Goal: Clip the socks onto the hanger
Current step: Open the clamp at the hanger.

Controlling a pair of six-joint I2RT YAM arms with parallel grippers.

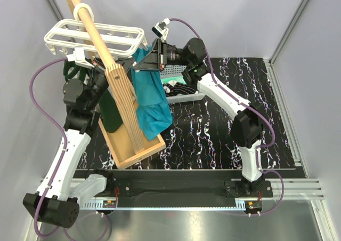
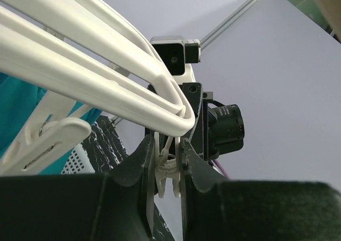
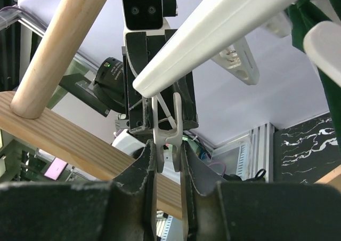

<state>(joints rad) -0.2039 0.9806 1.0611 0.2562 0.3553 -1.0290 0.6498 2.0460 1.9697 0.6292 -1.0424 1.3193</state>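
Gently: with left jaws and right jaws each closed on a white clip (image 2: 169,173) under the hanger (image 1: 96,35), far left, squeeze squarely without twisting, then fetch socks (image 1: 171,83) from the far middle.

top view: bright, even, diffuse light from overhead. pale walls (image 1: 298,22) wash out to soft grey-lilac. shadows are short and faint beside the wooden tray (image 1: 139,157) on the black marbled table (image 1: 213,134). pale sheen on the metal floor (image 1: 186,226) at the near edge. sharp throughout, lines bending slightly toward the corners.

left wrist view: backlit by the bright wall. hanger (image 2: 80,75) bars are near white and soft with closeness. left gripper (image 2: 167,147) is dark, almost a silhouette, blurred along the lower edge. clip (image 2: 168,171) in fair focus.

right wrist view: same backlight. right gripper (image 3: 167,147) is underexposed. wooden pole (image 3: 58,43) is evenly lit and slightly soft.
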